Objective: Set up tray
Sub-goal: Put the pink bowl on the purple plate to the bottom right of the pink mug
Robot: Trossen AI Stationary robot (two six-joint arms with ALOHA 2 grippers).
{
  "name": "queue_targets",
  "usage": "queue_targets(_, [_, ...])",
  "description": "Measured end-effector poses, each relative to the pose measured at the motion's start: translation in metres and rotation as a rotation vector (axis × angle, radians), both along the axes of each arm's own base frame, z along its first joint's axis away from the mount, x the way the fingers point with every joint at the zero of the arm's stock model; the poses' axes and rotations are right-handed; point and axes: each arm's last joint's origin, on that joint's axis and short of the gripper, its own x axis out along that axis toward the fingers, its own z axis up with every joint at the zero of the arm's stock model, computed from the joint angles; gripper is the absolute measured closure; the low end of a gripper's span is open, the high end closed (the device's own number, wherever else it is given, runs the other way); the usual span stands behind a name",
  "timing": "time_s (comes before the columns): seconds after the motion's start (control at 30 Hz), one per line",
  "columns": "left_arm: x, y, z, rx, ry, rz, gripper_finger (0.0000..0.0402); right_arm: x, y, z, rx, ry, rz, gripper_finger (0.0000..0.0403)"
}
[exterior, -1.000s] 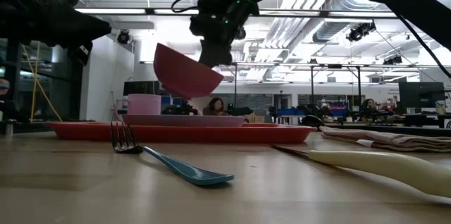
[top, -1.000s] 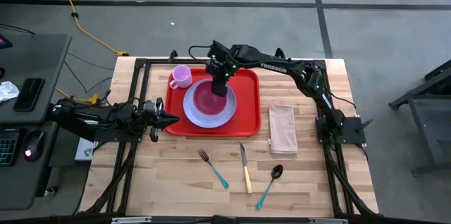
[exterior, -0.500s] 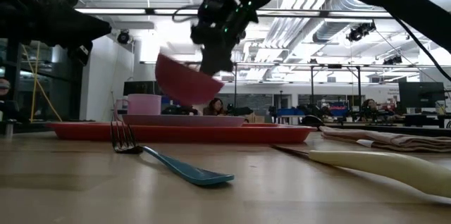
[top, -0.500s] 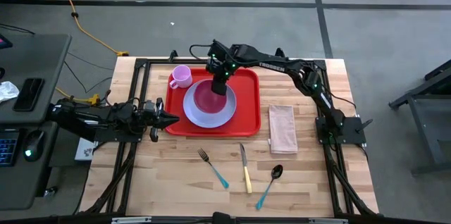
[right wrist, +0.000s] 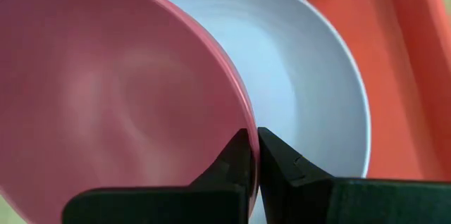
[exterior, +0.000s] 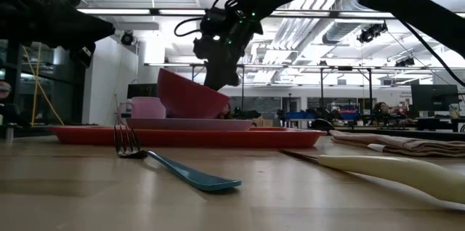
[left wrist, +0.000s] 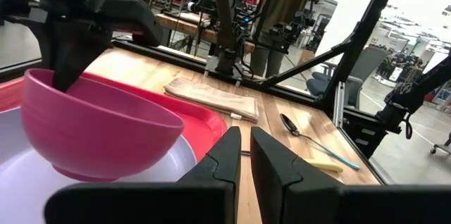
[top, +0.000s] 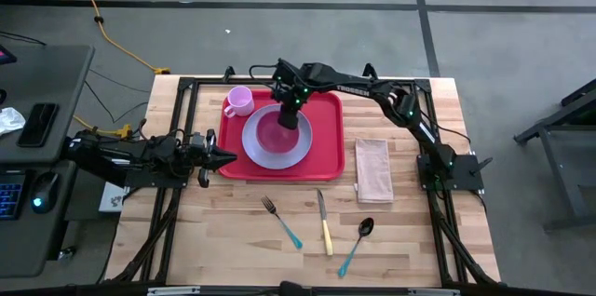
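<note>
Red plastic rectangular tray (top: 328, 147) sits in the upper middle of the high view on the pale wooden counter (top: 242, 240), carrying a round lavender plate (top: 298, 154) and a small pink cup (top: 239, 100) at its upper-left corner. The right hand (top: 290, 114) is over the plate, its fingers pinched on the rim of a deep pink plastic bowl (top: 276, 130). From above the bowl just looks centred on the plate; the low view tells more — the bowl (exterior: 190, 99) is tilted, its lower edge at the plate (exterior: 190, 123), rim gripped from above. The right wrist view shows the two dark fingertips (right wrist: 239, 155) clamped either side of the bowl's rim, something no other camera resolves. The left wrist view catches the bowl (left wrist: 91, 129) side-on, leaning over the plate.

The left hand (top: 221, 156) waits at the left edge of the tray, fingers nearly together around nothing.

Lower in the high view lie a folded beige cloth napkin (top: 372, 169) right of the tray, then a teal-handled fork (top: 280, 221), a cream-handled knife (top: 324, 222) and a teal-handled spoon (top: 356, 243) in a row.
</note>
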Motion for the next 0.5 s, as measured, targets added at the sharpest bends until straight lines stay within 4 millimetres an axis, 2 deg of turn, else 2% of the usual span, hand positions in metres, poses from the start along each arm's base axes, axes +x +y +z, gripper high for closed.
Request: queue_targets(0.5, [0.000,0.000,0.000,0.000,0.000,0.004,0.0337,0.004,0.004,-0.013,0.009,0.035,0.010,0.0403])
